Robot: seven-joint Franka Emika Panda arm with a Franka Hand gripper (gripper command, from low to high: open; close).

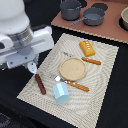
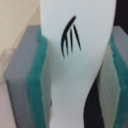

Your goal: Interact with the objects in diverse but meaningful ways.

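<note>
**Wrist view: your claw is clamped on the white piece**

Wrist view shows you the white piece (image 2: 75,65) filling the middle of the frame, pressed between the two green-padded fingers (image 2: 37,85) of your claw. The pads touch it on both sides, so the claw is narrowed and holding that piece. A black claw-mark print sits on the white surface, and woven mat shows in the corner behind.

In the exterior view you see the arm at that view's upper left, with the gripper (image 1: 31,67) hanging just over the left edge of the beige placemat (image 1: 102,95). The white piece (image 1: 31,66) shows only as a small pale patch at the fingertips; you cannot tell from here whether it touches the mat.

The other toys lie on the mat:
- The dark-brown stick (image 1: 40,84) lies just below the gripper, near the mat's left edge.
- The light blue cup (image 1: 61,92) lies on its side toward the mat's near edge.
- The ridged orange-yellow block (image 1: 87,48) sits at the mat's far side, well apart from the gripper.
- A round tan plate (image 1: 73,68) is in the middle of the mat.
- One orange-handled utensil (image 1: 91,61) rests beside the plate's upper right, another (image 1: 76,85) at its lower edge, touching the cup's side.

Beyond the mat, two grey pots (image 1: 82,11) stand on a brown board (image 1: 65,22).
</note>
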